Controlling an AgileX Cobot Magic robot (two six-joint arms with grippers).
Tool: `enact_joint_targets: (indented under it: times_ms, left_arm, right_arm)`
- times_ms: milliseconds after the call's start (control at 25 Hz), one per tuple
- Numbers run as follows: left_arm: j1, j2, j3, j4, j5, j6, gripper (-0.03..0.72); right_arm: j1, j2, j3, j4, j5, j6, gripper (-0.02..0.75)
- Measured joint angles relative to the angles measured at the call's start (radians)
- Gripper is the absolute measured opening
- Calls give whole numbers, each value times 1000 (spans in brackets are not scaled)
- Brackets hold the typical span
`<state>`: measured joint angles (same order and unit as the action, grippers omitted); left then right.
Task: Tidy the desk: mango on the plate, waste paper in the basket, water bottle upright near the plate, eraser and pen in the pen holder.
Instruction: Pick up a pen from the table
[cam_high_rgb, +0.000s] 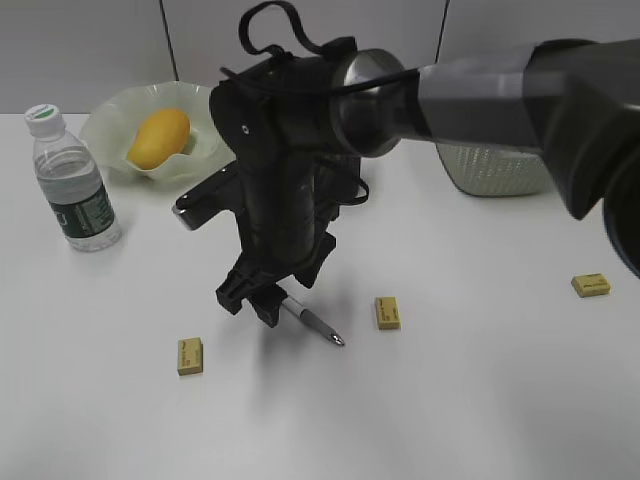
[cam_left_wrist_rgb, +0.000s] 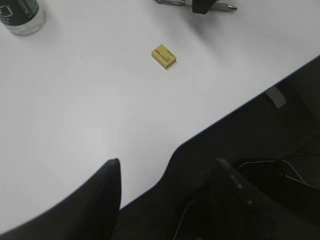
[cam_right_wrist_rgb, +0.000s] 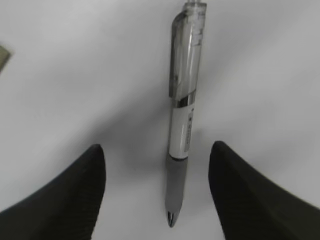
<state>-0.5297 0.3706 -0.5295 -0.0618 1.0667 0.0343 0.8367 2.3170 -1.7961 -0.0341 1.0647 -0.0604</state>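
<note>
The grey-and-white pen (cam_right_wrist_rgb: 182, 125) lies flat on the white desk (cam_high_rgb: 450, 400). My right gripper (cam_right_wrist_rgb: 157, 146) stands open just above it, one finger on each side and neither touching it. From outside, the right gripper (cam_high_rgb: 250, 305) hangs over the pen (cam_high_rgb: 312, 324). A yellow eraser (cam_high_rgb: 191, 355) lies to its left, and another (cam_high_rgb: 387, 312) to its right. The mango (cam_high_rgb: 158, 137) rests on the plate (cam_high_rgb: 110, 120). The water bottle (cam_high_rgb: 75, 180) stands upright beside the plate. My left gripper (cam_left_wrist_rgb: 169, 162) is open and empty over the desk's front edge. The waste paper is out of view.
The green basket (cam_high_rgb: 495, 170) sits at the back right, partly behind the right arm. A third eraser (cam_high_rgb: 591, 285) lies at the far right. A black object (cam_high_rgb: 205, 200), perhaps the pen holder, shows behind the arm. The left wrist view also catches an eraser (cam_left_wrist_rgb: 164, 56).
</note>
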Motion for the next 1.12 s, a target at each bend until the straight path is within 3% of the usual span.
enact_joint_targets:
  times_ms: [440, 680, 800, 1040, 1120]
  left_arm:
    - [0, 0, 0, 0, 0, 0, 435]
    - [0, 0, 0, 0, 0, 0, 435]
    - [0, 0, 0, 0, 0, 0, 435]
    - [0, 0, 0, 0, 0, 0, 435]
    - [0, 0, 0, 0, 0, 0, 435]
  right_arm:
    - [-10, 94, -67, -1, -4, 0, 509]
    - [-10, 104, -68, -1, -9, 0, 445]
    - [-10, 104, -68, -8, -11, 0, 377]
    - [-10, 104, -68, -64, -13, 12, 123]
    - [-10, 104, -68, -80, -12, 14, 116]
